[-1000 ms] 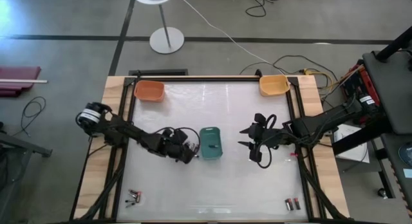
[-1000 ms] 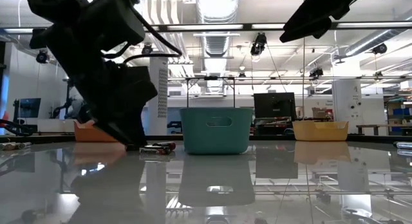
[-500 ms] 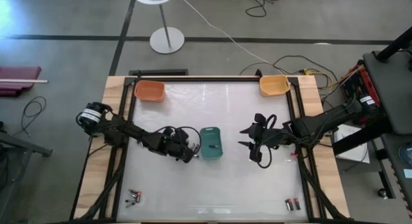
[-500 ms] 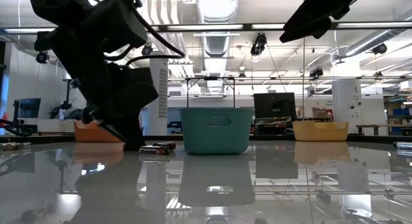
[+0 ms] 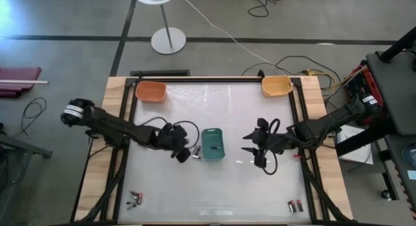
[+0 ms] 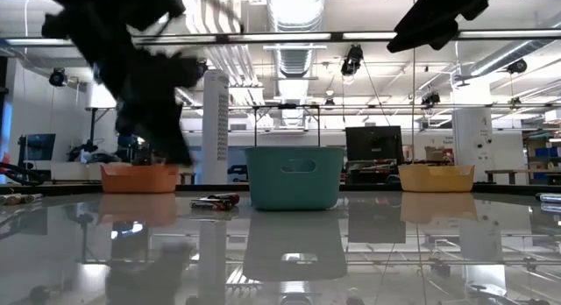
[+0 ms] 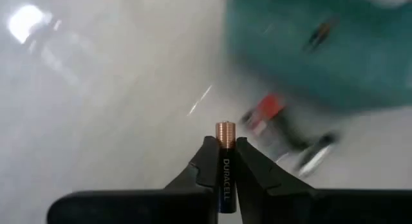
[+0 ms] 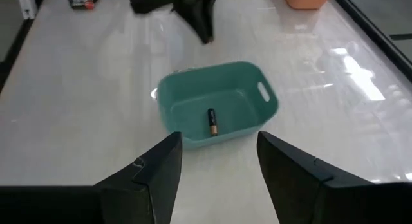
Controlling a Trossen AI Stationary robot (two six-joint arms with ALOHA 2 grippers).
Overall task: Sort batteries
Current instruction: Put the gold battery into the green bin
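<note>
My left gripper hangs just left of the teal bin, shut on a black battery with a copper end. In the low view this gripper is above the table. Loose batteries lie on the table against the bin's left wall; the low view shows these batteries too. One battery lies inside the teal bin. My right gripper hovers open to the right of the bin, nothing between its fingers; from above it is well clear of the bin. My left gripper pinches the battery's black body between its two fingertips. The battery lies along the fingers, and its copper end sticks out past them. The battery is lifted clear of the table.
An orange bin stands at the far left corner and a yellow bin at the far right. More batteries lie near the front left and front right. The table's middle front is bare.
My left gripper has risen from the table beside the teal bin, carrying the battery up with it, and drawn slightly toward the table's left edge. The loose batteries by the bin have stayed in place.
</note>
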